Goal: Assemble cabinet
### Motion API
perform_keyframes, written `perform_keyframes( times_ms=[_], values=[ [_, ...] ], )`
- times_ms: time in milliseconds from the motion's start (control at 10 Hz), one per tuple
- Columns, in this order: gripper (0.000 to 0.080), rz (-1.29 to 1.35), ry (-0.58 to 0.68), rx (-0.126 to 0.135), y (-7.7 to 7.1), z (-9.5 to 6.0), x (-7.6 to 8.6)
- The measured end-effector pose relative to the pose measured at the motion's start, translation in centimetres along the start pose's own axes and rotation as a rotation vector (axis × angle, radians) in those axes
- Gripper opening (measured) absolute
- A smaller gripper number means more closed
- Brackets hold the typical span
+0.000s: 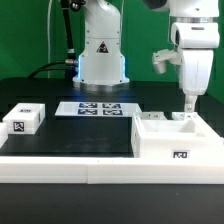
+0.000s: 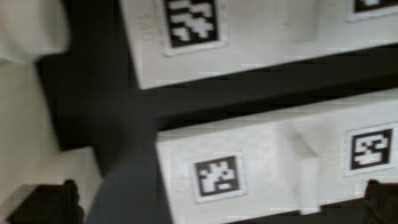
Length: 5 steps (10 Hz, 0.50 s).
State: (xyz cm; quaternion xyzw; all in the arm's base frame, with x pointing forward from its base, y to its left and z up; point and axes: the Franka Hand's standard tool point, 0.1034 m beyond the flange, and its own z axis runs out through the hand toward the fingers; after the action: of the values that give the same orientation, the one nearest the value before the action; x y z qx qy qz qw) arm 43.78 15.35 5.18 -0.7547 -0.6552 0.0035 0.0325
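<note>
- The gripper [image 1: 187, 104] hangs with its jaws spread wide and nothing between them.
- Its tips are just behind the cabinet [image 1: 160, 140], at the exterior view's right.
- A small tagged block [image 1: 22, 121] lies well apart, to the left of the marker board [image 1: 100, 108].
- My worry: if it drops off-centre, a finger lands on the tagged white piece there and shoves it askew.

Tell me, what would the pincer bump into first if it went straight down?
Most likely the tagged white piece behind the cabinet box: the open pincer hangs just above it. Depth is hard to judge from the exterior view, so it might instead slip down around that piece.
</note>
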Motion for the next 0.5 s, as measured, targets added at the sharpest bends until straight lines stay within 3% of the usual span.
perform_keyframes(
  times_ms=[100, 500],
  values=[
    [0.0797, -0.014, 0.012, -0.004, -0.6, 0.5, 0.6],
    [0.0797, -0.041, 0.022, 0.026, -1.5, 3.1, 1.3]
  ],
)
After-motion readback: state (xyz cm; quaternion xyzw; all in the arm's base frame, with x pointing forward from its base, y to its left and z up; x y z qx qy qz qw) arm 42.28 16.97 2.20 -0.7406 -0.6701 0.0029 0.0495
